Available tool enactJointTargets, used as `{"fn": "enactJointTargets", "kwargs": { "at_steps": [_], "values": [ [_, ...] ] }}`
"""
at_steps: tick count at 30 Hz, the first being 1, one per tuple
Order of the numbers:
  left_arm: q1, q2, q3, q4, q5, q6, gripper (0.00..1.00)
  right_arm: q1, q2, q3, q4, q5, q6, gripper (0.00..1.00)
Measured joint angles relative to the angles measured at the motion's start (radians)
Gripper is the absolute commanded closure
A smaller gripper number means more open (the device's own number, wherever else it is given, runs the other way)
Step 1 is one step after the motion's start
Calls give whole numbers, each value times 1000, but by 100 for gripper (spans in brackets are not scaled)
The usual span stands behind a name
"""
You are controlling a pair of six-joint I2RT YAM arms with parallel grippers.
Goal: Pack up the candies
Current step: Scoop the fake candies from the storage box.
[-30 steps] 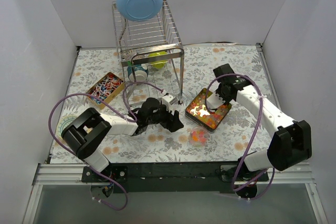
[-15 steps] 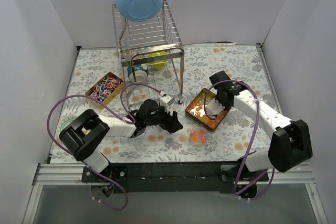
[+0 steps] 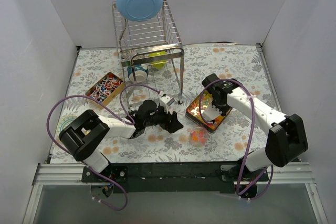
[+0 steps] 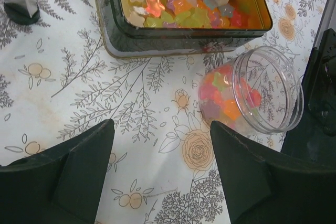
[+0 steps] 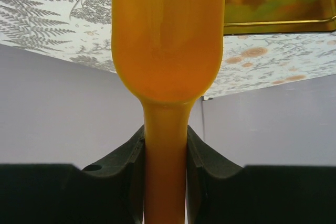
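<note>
Right end effector [image 5: 165,153] clamped on orange scoop [image 5: 165,40], wrist view only; left end effector [image 4: 160,148] apart

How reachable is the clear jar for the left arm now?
Probably yes: the left gripper is open and close to the jar, only bare tablecloth lies between them, and the tin stands beyond it.

One tin [image 4: 157,38], one jar [image 4: 287,90], one orange scoop [image 5: 165,35].

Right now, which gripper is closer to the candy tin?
Right. The right gripper holds an orange scoop at the tin; the left gripper sits off to its side, near the jar.
</note>
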Motion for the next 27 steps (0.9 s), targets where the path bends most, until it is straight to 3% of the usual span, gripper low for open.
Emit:
{"fn": "enactJointTargets", "kwargs": {
  "at_steps": [14, 27],
  "values": [
    [0, 186, 36, 159, 46, 169, 24, 26, 63, 35, -145, -70, 404, 99],
    [0, 344, 136, 306, 52, 212, 23, 47, 200, 130, -265, -133, 805, 99]
  ]
}}
